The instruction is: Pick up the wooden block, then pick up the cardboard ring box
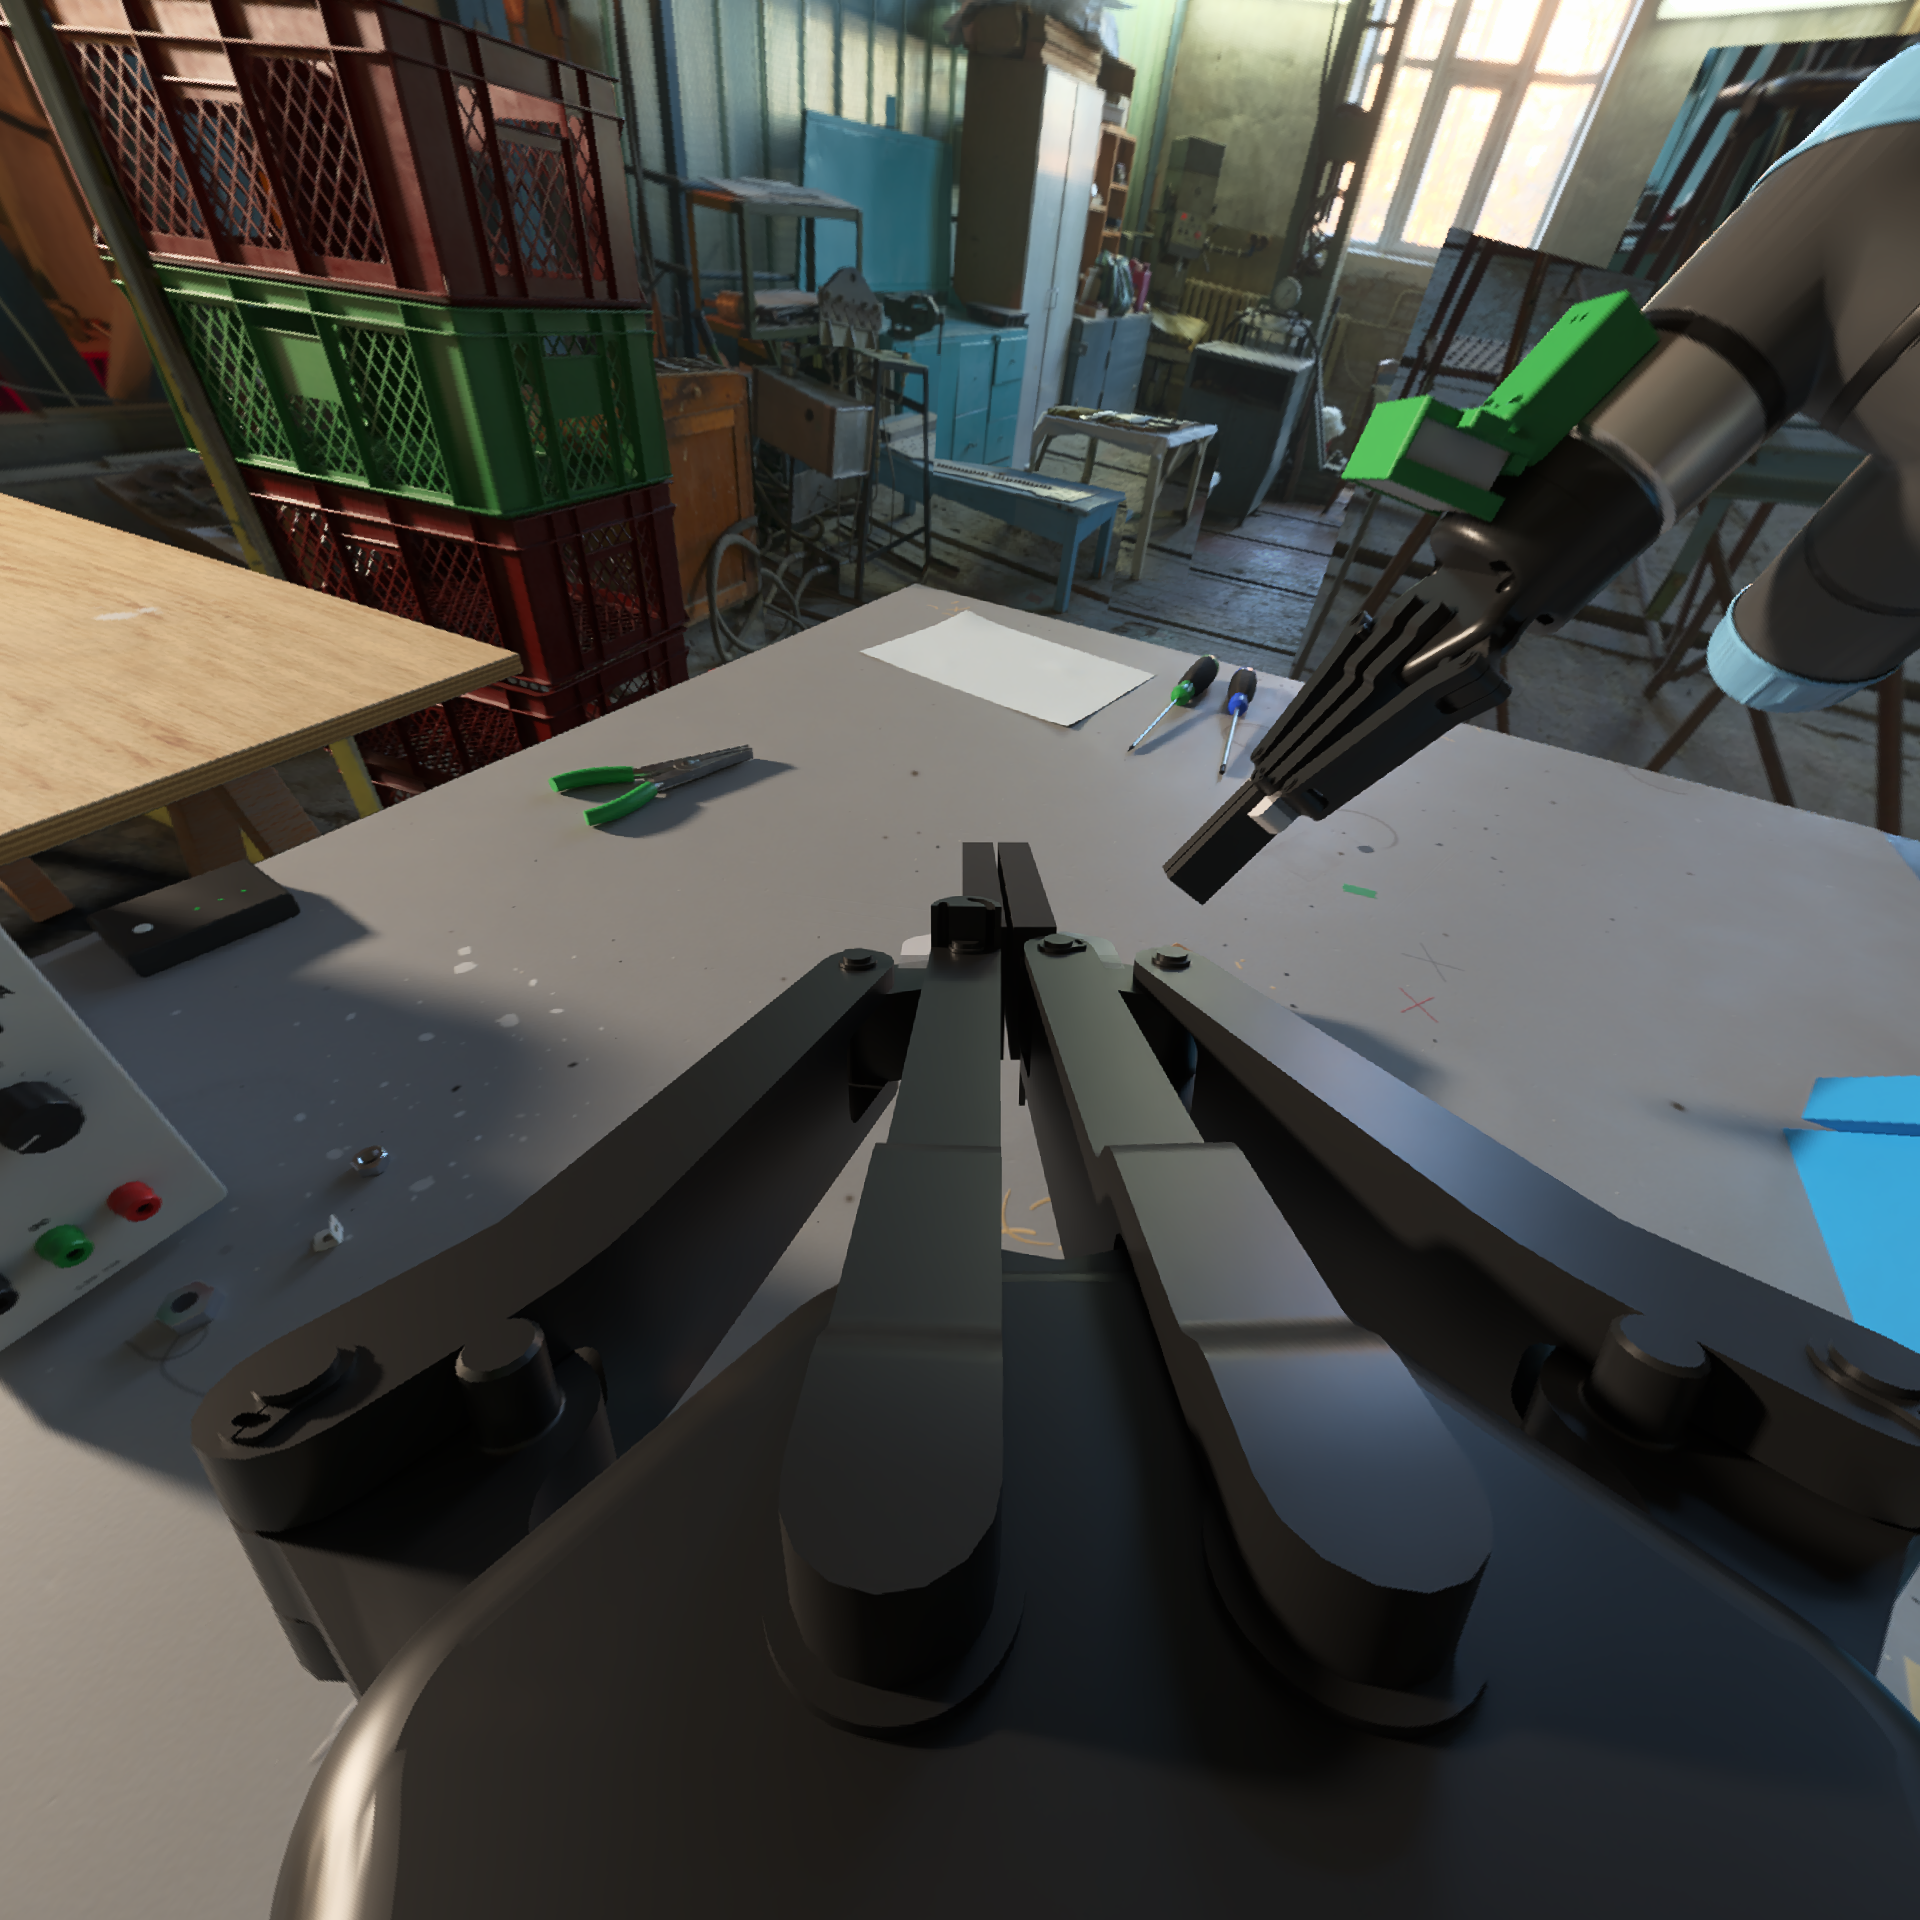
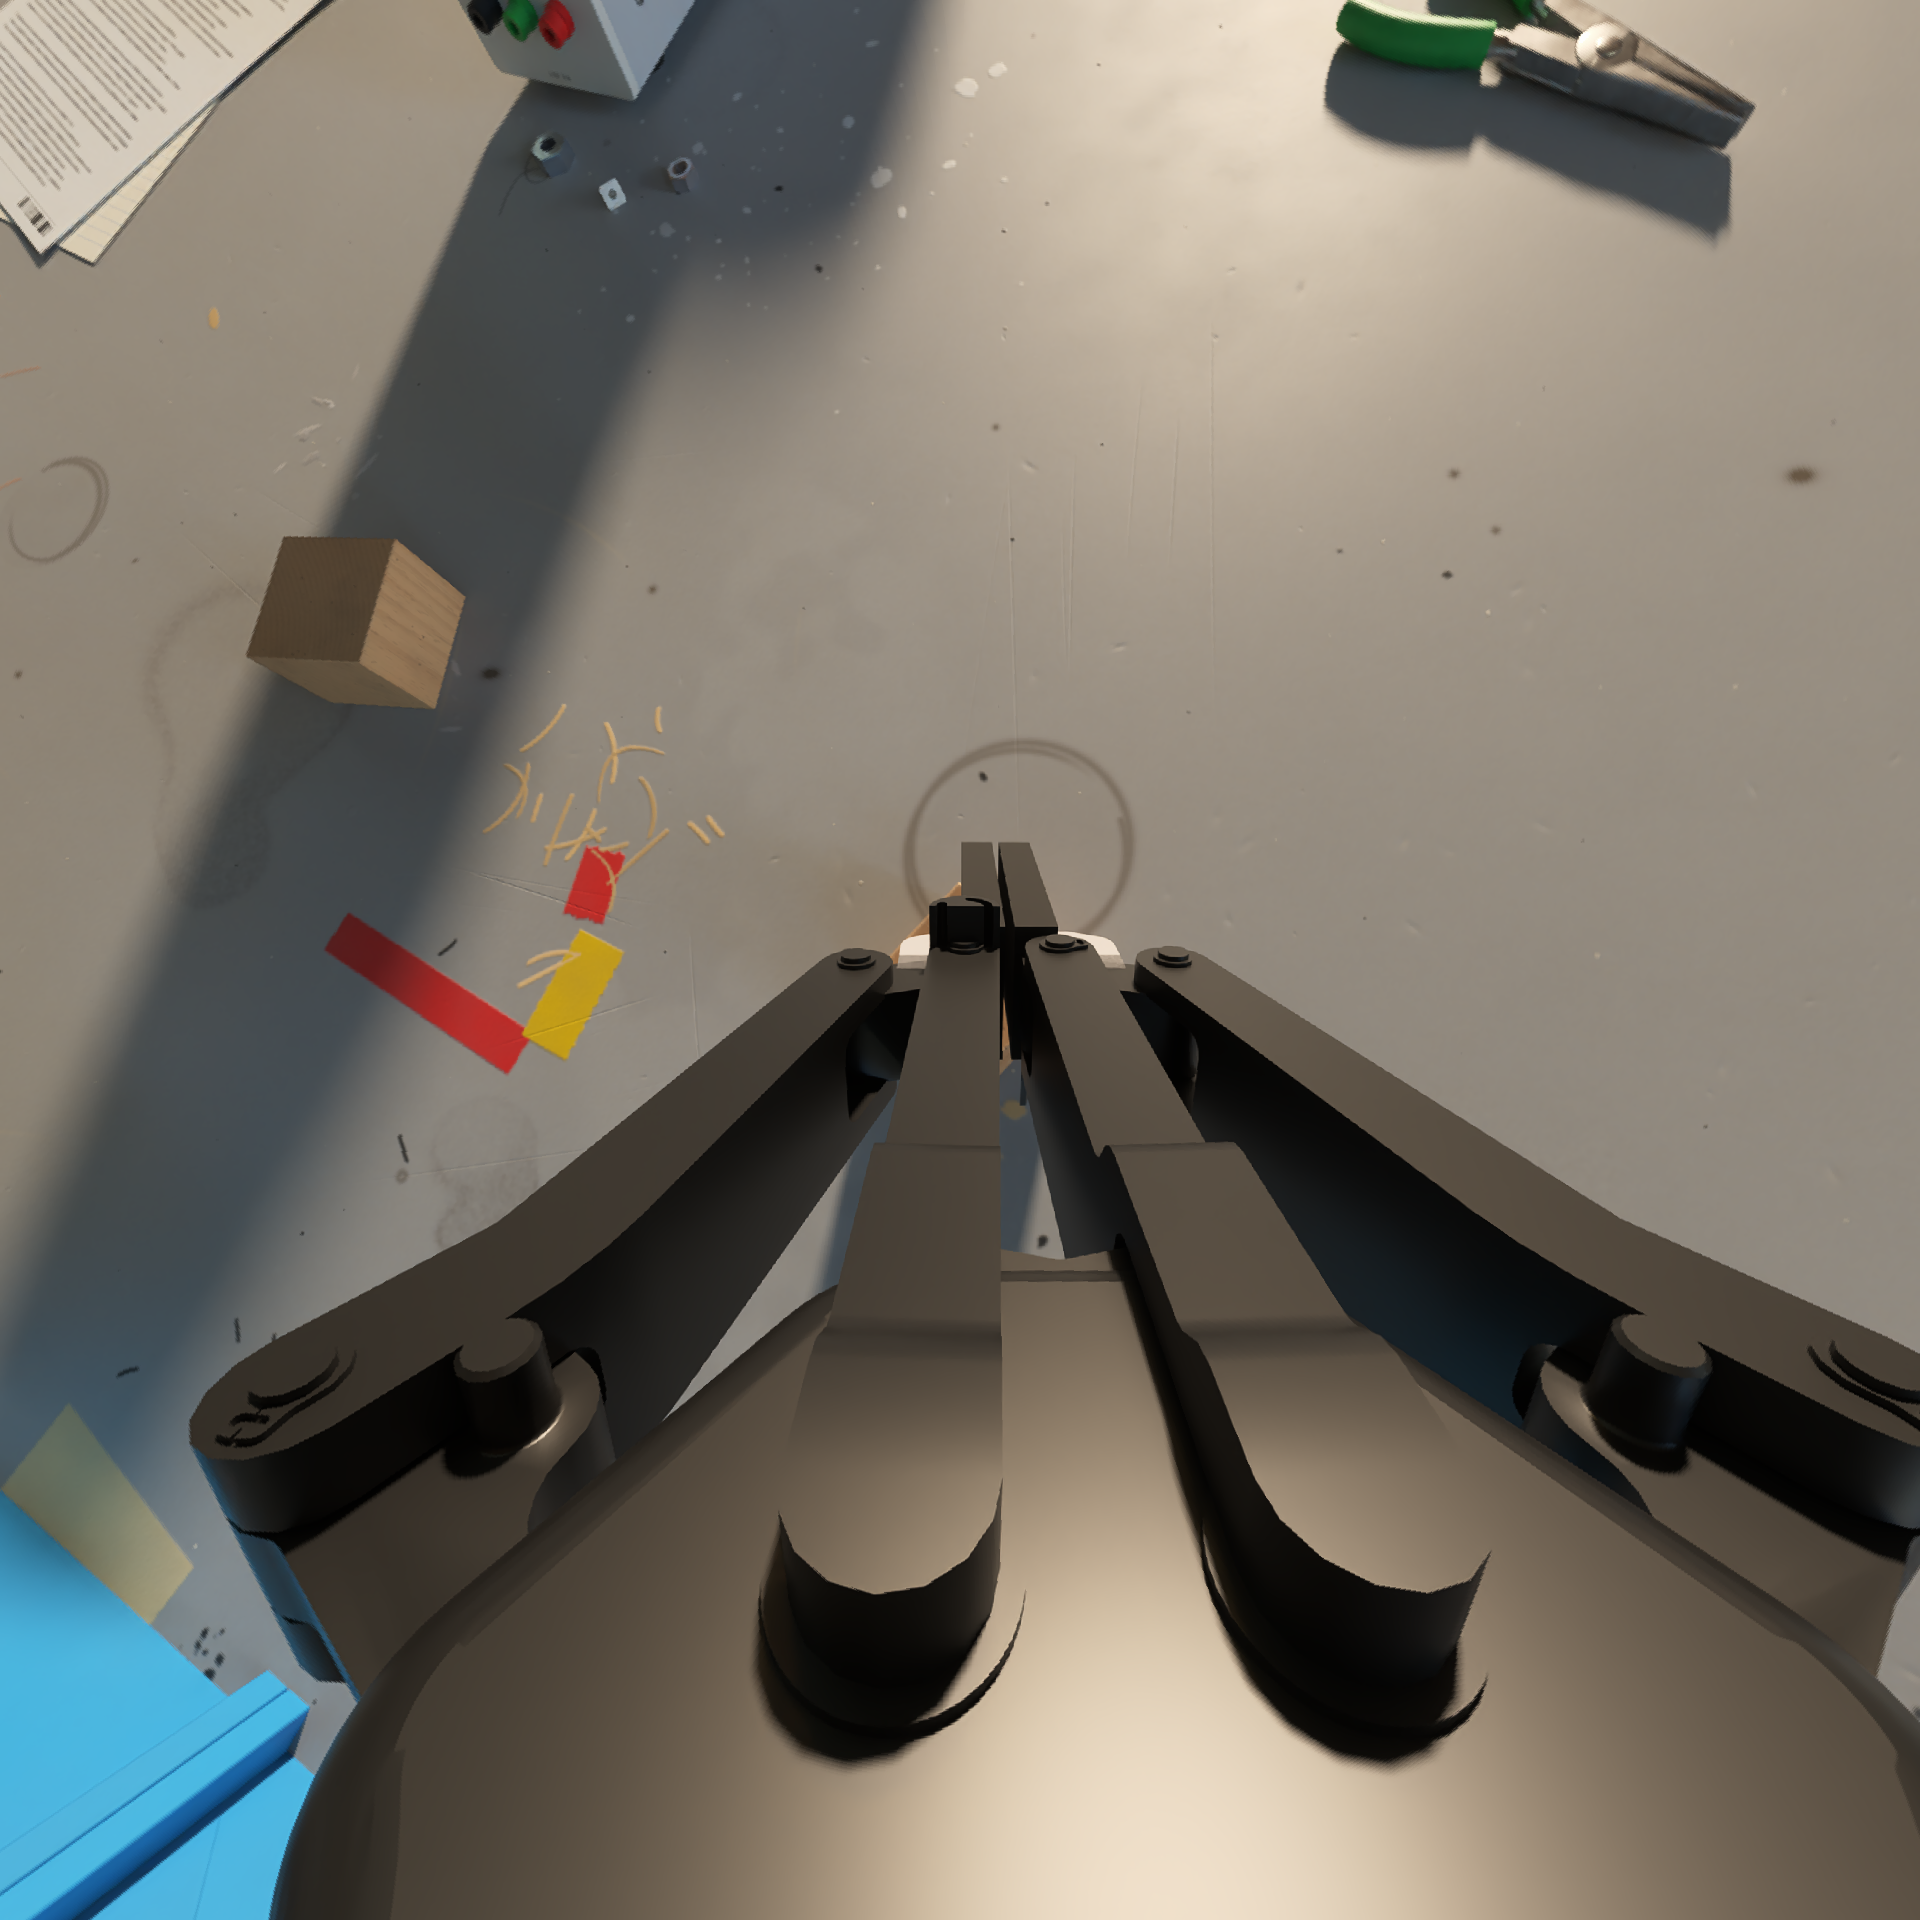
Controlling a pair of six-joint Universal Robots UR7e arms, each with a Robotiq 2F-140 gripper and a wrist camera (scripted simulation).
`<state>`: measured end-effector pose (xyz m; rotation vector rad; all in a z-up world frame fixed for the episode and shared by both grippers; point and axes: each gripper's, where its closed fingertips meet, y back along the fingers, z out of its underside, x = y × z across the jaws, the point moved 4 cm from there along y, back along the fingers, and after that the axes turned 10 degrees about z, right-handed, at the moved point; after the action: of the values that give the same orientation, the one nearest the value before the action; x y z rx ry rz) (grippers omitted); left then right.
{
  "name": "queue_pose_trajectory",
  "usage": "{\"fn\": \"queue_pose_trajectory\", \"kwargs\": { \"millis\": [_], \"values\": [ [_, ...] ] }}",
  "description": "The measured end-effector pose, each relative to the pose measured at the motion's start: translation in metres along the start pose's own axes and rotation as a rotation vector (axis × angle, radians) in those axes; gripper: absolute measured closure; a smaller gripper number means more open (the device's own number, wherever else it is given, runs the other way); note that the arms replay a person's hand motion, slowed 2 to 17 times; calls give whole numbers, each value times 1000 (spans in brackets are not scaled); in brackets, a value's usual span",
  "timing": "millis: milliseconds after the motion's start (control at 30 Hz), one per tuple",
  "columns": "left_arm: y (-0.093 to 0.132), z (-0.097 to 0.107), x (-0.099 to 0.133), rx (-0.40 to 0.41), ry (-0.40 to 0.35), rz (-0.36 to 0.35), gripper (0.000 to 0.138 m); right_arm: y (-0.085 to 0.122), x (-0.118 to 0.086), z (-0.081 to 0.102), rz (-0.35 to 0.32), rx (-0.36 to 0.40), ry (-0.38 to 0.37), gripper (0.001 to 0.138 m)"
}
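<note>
Claws both closed, empty: left claw [image 1: 997,883], right claw [image 2: 997,883].

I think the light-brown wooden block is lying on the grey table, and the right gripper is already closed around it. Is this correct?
Not fully. The light-brown wooden block does lie on the grey table, but the right gripper is not around it: its fingers are shut on nothing, and the block sits apart, off to the left in the right wrist view.
</note>
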<state>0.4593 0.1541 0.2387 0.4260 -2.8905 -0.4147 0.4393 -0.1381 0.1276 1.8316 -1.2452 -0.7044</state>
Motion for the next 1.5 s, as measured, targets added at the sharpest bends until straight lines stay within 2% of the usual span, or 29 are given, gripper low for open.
{"fn": "queue_pose_trajectory", "kwargs": {
  "millis": [167,500,900,1100,1267,1500],
  "values": [
    [1,0,-2,0,2,-17,137,3,-9,-14,19,7,38,137],
    [3,-2,-2,35,32,8,136,16,-19,-33,32,35,92,137],
    [3,10,-12,-49,51,-41,128,43,-15,-44,18,126,128,137],
    [4,12,-18,-66,53,-92,125,60,-8,-49,2,217,149,137],
    [4,14,-21,-86,48,-120,115,76,0,-52,-8,317,172,137],
    [4,18,-25,-130,29,-179,103,99,9,-55,-54,501,245,137]
  ]
}}
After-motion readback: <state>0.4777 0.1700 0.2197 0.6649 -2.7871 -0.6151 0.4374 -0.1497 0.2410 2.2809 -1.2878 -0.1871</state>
